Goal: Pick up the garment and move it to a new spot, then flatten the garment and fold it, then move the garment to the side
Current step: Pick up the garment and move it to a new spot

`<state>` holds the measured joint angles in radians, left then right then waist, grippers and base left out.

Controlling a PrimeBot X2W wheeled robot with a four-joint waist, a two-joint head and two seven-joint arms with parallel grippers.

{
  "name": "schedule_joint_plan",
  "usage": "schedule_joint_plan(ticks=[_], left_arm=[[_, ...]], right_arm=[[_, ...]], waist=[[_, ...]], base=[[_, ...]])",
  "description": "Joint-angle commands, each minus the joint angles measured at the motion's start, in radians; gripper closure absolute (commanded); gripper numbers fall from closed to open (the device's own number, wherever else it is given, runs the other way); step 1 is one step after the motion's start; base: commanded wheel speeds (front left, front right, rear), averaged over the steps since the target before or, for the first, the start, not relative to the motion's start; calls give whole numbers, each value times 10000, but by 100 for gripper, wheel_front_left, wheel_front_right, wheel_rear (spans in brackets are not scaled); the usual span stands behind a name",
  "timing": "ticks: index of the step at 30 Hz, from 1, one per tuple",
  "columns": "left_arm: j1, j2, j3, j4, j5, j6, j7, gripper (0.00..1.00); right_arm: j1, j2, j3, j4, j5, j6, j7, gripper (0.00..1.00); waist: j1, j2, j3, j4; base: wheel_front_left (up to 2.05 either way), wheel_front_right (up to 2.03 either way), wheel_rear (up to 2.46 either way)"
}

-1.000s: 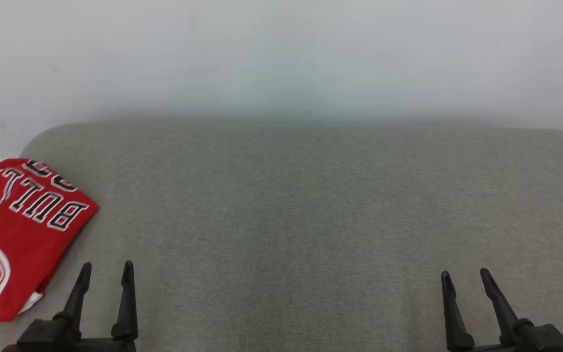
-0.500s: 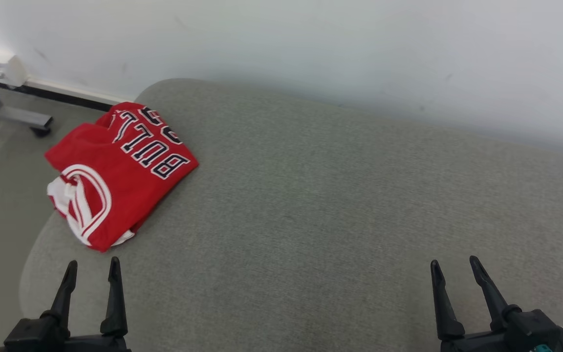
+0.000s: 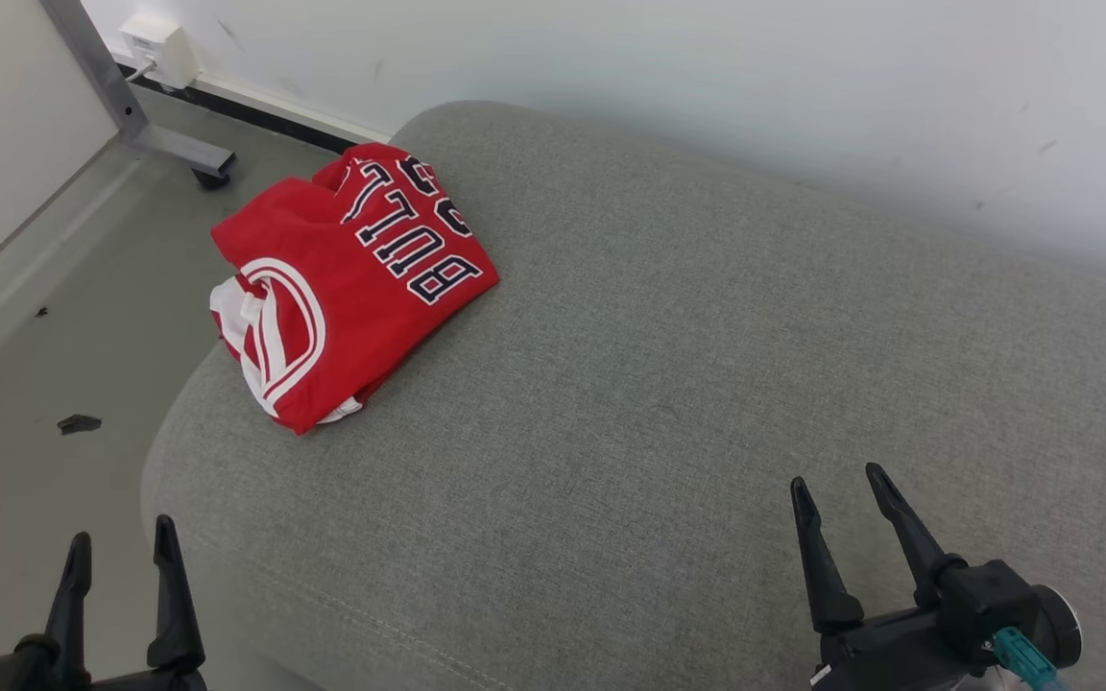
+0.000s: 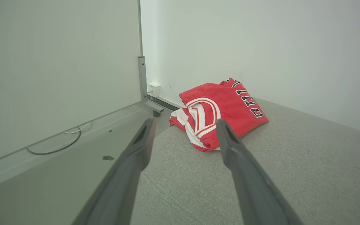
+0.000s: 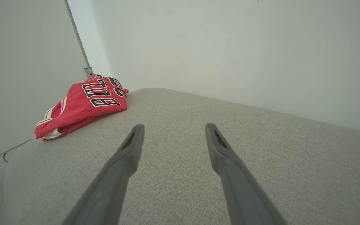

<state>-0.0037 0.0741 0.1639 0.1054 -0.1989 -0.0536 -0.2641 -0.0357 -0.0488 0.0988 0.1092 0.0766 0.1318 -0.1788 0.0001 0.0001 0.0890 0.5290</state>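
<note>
Folded red jersey [image 3: 351, 278] on grey cushion [image 3: 668, 384], ahead of left claw [image 3: 122, 530], well apart, further ahead and leftward of right claw [image 3: 833, 475], both claws wide, empty

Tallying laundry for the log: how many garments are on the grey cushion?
1. A loosely folded red jersey lies at the far left corner of the grey cushion, reaching its edge. Anything underneath it would be hidden.
</note>
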Motion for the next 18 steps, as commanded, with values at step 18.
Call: schedule_joint_plan(ticks=[18], left_arm=[[-3577,777,-94,1604,-741,-602,104,0]], right_arm=[[-477,-274,-648,-643,-633,-21,90,0]], waist=[[-1,-1,1545,-983]], base=[[0,0,0]])
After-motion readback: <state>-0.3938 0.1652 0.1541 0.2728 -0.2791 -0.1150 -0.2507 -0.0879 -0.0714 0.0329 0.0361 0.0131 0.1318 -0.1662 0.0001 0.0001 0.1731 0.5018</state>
